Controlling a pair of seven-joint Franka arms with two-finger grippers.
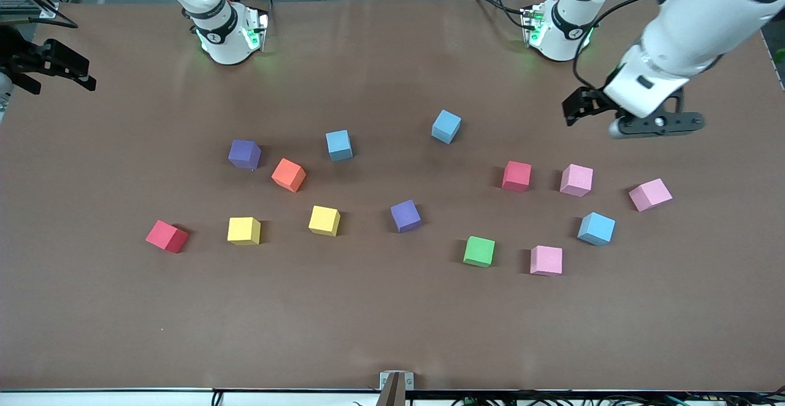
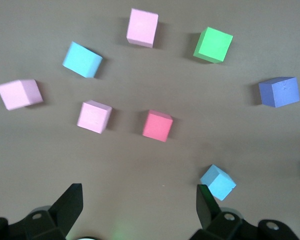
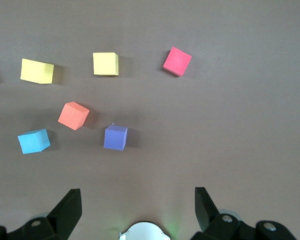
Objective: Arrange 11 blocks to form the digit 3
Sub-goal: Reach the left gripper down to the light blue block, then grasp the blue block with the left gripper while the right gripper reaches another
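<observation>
— black fingers (image 2: 70, 205) of the left gripper (image 2: 137, 210) stand spread wide and hold nothing; it hangs over bare table (image 1: 392, 332) at the left arm's end, near the pink blocks (image 1: 576, 180).

— and the right gripper (image 3: 137, 210)?

— its fingers (image 3: 70, 207) are spread too, empty, off at the right arm's end of the table. only the right arm waits.

— where are the blocks?

— fourteen cubes lie scattered and apart; no digit 3 is begun. a red block (image 1: 516, 176) sits just beside a pink one.

— the risk?

— probably a wide jaw coming down on one cube nudges its neighbour, or grips a cube turned askew, like the orange block (image 1: 288, 174), and sets it down crooked.
</observation>
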